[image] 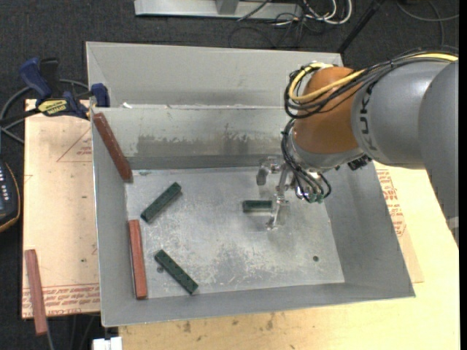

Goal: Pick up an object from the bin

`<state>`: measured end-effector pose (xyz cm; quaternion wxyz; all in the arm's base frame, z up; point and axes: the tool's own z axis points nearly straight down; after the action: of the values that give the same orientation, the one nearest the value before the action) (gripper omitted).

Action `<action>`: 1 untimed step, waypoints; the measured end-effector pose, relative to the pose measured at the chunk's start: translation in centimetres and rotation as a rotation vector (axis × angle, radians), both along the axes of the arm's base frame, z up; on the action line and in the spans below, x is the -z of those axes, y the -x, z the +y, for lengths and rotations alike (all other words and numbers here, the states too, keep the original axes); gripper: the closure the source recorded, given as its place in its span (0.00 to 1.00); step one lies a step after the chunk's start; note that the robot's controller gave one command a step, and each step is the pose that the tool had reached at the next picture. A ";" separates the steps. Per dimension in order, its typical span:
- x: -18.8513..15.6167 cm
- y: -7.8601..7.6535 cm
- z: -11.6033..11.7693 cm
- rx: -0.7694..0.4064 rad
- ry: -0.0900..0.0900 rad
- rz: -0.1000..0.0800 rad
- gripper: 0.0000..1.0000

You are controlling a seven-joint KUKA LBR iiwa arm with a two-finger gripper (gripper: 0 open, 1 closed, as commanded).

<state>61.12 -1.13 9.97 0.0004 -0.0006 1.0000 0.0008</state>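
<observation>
End effector (274, 208) hangs low over the grey bin (219, 79), close to the back wall; how wide it stands cannot be told. A short dark green block (255, 205) lies just beside it, toward the view's left. Two longer green blocks (160, 202) (175, 271) and a red-brown bar (136, 259) lie well beyond that by the far side wall. Bare floor is open in front.

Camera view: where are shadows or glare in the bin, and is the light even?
In the camera view the light is even over the bin's floor; a darker band runs along the foot of the back wall, shadow or wear, unclear; the arm's orange cover shows a mild sheen; no hard shadow under the claw beside the small dark green block.
</observation>
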 end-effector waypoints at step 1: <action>3.1 0.7 0.2 0.053 0.000 0.002 0.00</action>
<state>60.45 -0.97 6.86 -0.0005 0.0260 0.9997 0.0009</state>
